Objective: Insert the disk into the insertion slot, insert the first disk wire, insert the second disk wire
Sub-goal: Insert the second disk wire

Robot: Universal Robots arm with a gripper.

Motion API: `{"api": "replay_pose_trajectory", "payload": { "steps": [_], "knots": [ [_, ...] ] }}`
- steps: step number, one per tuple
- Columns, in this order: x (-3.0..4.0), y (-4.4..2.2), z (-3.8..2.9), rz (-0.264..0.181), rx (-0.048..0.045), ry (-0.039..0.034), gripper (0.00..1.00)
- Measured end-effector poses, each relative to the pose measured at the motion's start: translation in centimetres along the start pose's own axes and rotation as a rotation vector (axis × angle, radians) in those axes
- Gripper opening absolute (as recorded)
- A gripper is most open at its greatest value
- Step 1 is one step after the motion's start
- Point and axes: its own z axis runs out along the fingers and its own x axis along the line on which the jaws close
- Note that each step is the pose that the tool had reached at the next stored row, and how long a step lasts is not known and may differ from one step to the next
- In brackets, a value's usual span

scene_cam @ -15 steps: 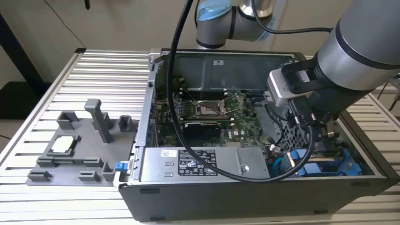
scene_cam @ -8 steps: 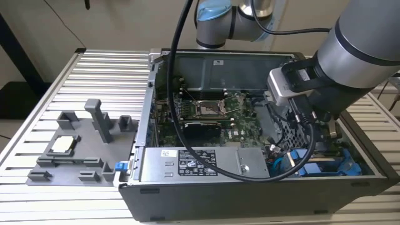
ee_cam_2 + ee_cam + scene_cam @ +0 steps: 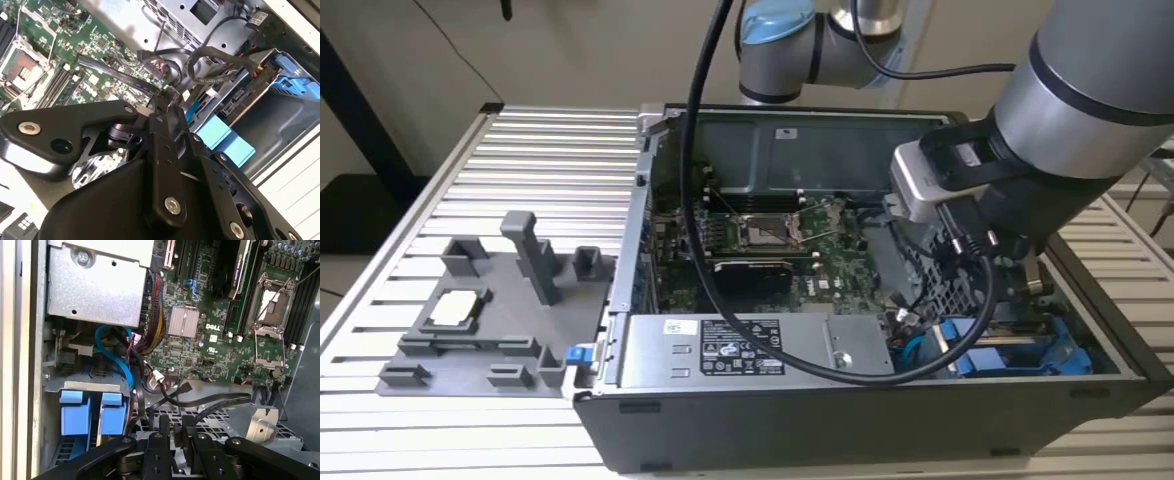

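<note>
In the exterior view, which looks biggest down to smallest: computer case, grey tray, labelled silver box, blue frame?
1. computer case
2. grey tray
3. labelled silver box
4. blue frame, though it is partly hidden

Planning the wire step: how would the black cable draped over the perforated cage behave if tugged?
The black cable looks floppy: it bends loosely across the perforated cage. Being thin, it is probably light. Its free end may swing when lifted.

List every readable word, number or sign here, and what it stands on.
Power supply label: print too small to read.
Sticker on the case wall: too small to read.
Motherboard: a white maker's mark; other markings too small to read.
</note>
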Motion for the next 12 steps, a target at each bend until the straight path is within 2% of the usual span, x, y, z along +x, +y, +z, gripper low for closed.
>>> {"api": "replay_pose_trajectory", "payload": {
  "steps": [7, 9, 10, 12],
  "knots": [
    [0.01, 0.02, 0.12, -0.001, 0.0052, 0.0006, 0.25],
    [0.01, 0.02, 0.12, -0.001, 0.0053, 0.0005, 0.23],
    [0.01, 0.02, 0.12, -0.001, 0.0052, 0.0005, 0.16],
    [0.01, 0.02, 0.12, -0.001, 0.0053, 0.0005, 0.16]
  ]
}}
